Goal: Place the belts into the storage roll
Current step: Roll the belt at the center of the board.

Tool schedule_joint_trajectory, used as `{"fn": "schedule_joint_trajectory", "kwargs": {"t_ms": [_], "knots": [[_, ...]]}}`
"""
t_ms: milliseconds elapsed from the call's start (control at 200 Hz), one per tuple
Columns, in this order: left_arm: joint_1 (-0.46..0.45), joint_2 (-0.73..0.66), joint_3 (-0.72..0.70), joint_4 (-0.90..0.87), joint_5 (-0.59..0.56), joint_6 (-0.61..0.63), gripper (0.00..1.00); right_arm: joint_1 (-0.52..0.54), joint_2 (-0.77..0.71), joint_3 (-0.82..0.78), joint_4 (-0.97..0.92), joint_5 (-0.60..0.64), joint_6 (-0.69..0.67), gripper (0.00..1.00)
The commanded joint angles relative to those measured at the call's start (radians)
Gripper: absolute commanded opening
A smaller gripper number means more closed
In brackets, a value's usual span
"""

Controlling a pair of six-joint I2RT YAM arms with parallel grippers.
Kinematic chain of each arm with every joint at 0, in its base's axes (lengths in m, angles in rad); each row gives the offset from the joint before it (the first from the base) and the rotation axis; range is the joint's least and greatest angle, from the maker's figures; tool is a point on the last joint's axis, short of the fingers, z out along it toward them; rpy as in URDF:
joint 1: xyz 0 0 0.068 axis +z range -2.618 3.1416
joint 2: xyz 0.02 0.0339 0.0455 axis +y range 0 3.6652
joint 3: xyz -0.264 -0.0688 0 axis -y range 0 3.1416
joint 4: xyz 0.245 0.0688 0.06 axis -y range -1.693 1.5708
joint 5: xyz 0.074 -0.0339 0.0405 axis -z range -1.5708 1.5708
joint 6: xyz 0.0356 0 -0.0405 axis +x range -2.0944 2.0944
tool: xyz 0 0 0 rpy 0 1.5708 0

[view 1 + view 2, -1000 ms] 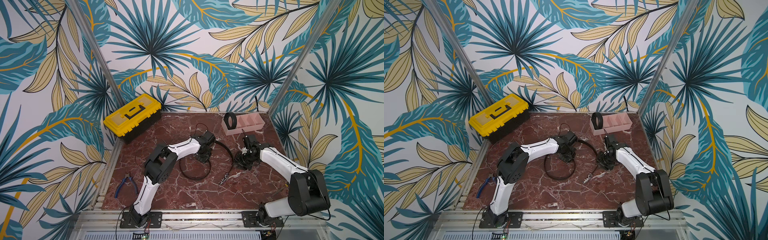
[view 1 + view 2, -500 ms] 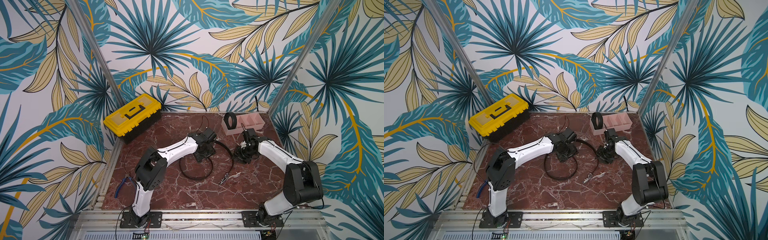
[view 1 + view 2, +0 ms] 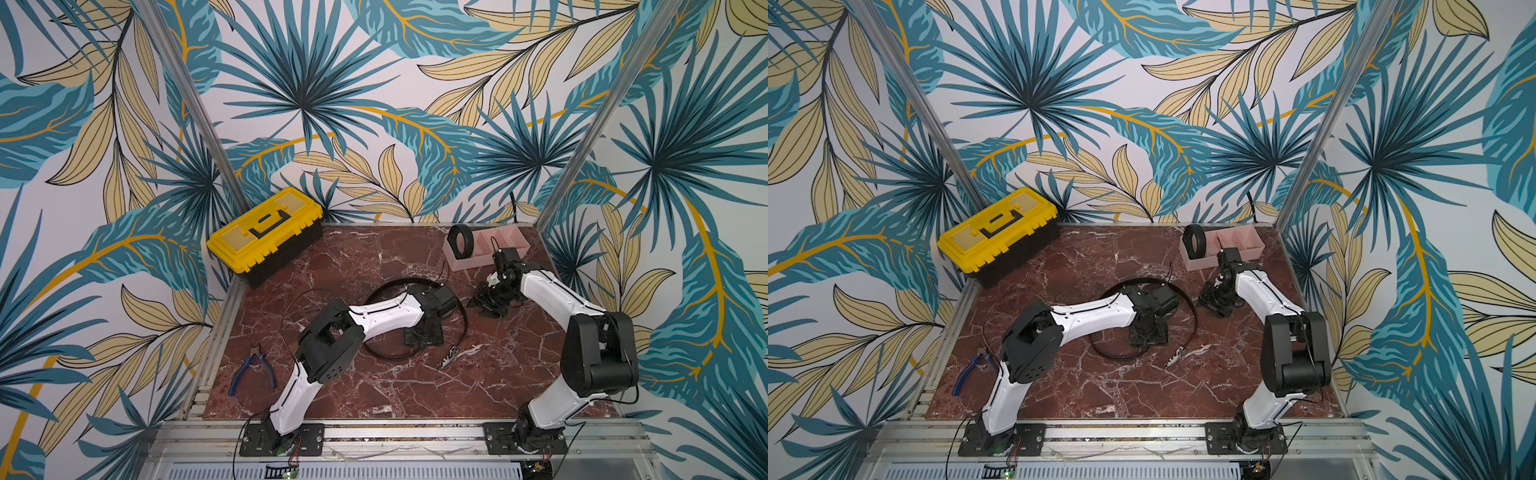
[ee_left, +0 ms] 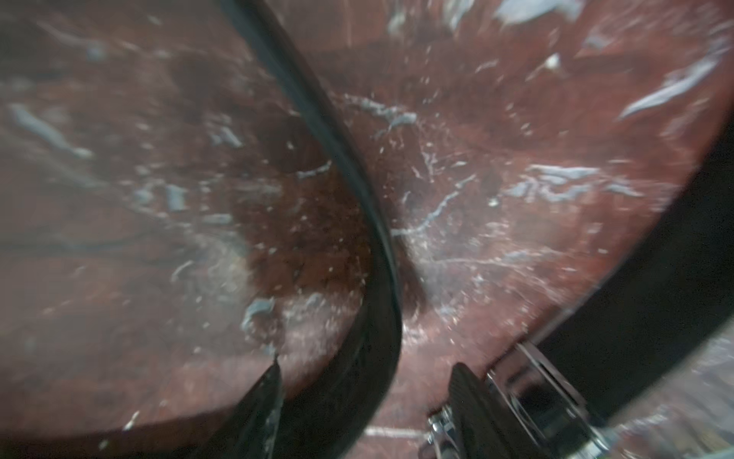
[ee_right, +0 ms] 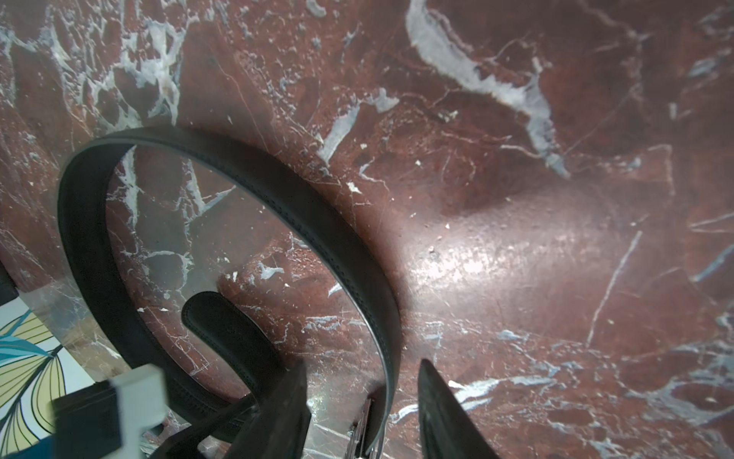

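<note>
- Both hands have moved a little. The left hand (image 3: 424, 336) has come nearer on the table (image 3: 374, 390). The right hand (image 3: 489, 300) has slid a bit farther back, toward the storage roll (image 3: 478, 262).
- One loose belt (image 3: 384, 355) lies in a big open ring in the middle of the table. It stands on its thin edge.
- Its shiny buckle (image 3: 449, 358) lies on the table at the near right of the ring.
- A rolled belt (image 3: 460, 241) stands up like a little tyre in the box at the left end of the storage roll.
- That pink storage roll sits at the far right of the table in both top views.
- In both top views the left hand points down inside the ring, close to the buckle.
- The left wrist view is blurry. It shows the left hand open, with the black strap running between its fingers (image 4: 262, 409).
- The right hand is just right of the ring, on the near side of the storage roll.
- The right hand is open too. In the right wrist view the strap stands between its fingers (image 5: 441, 413) with a gap on each side. The round tip of the belt curls close by.
- A yellow and black toolbox (image 3: 266, 235) sits at the far left.
- Blue pliers (image 3: 251, 370) lie at the near left edge.
</note>
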Motion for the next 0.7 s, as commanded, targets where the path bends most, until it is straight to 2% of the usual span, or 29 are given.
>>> {"fn": "schedule_joint_trajectory", "kwargs": {"t_ms": [0, 65, 140, 190, 220, 531, 696], "knots": [[0.006, 0.016, 0.020, -0.029, -0.038, 0.016, 0.55, -0.001, 0.044, 0.036, -0.033, 0.008, -0.058, 0.44], [0.006, 0.015, 0.020, -0.029, -0.048, 0.011, 0.51, -0.001, 0.075, 0.054, -0.031, 0.005, -0.078, 0.44], [0.007, 0.014, 0.017, -0.029, -0.051, -0.005, 0.43, 0.002, 0.118, 0.085, -0.037, 0.018, -0.111, 0.44], [0.010, 0.017, 0.017, -0.029, -0.050, -0.014, 0.34, 0.003, 0.145, 0.102, -0.039, 0.027, -0.134, 0.44], [0.010, 0.019, 0.018, -0.029, -0.048, -0.018, 0.33, 0.002, 0.160, 0.110, -0.038, 0.031, -0.145, 0.44], [0.039, 0.065, 0.089, -0.032, -0.054, -0.004, 0.53, 0.025, 0.222, 0.146, -0.034, 0.029, -0.207, 0.44], [0.046, 0.103, 0.153, -0.063, -0.073, -0.013, 0.51, 0.046, 0.246, 0.167, -0.038, 0.043, -0.216, 0.45]]}}
